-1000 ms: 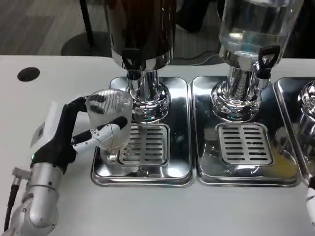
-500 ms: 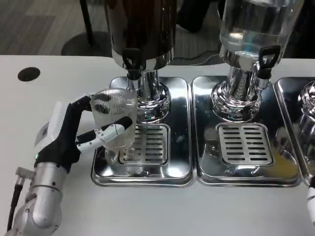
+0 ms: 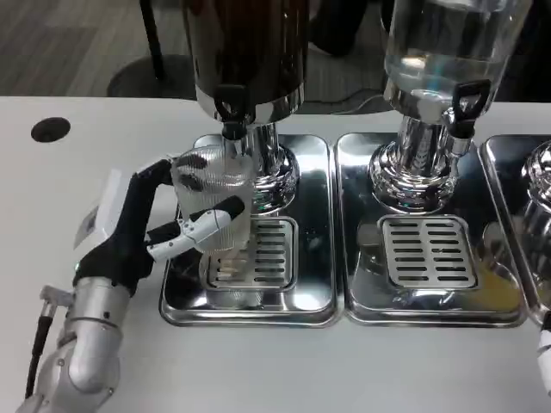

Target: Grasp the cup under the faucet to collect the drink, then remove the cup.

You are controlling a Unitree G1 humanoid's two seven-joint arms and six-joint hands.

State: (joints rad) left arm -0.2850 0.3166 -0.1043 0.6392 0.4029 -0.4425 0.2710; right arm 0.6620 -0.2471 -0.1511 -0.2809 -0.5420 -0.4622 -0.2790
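Note:
My left hand (image 3: 142,225) grips a clear ribbed cup (image 3: 215,202), fingers wrapped round its side. The cup is held upright above the left steel drip tray (image 3: 314,292), its rim just below the black faucet (image 3: 231,110) of the dark drink dispenser (image 3: 245,52). The cup looks empty. A sliver of my right hand (image 3: 544,360) shows at the picture's right edge, low on the table; how its fingers lie is hidden.
A second dispenser (image 3: 439,52) with clear liquid stands on its own drip tray (image 3: 362,292) to the right. A third tray (image 3: 516,172) starts at the far right. A black round hole (image 3: 49,129) marks the table at the left.
My left hand has carried the cup to the right and a little up, from the tray's left edge to under the dark dispenser's faucet.

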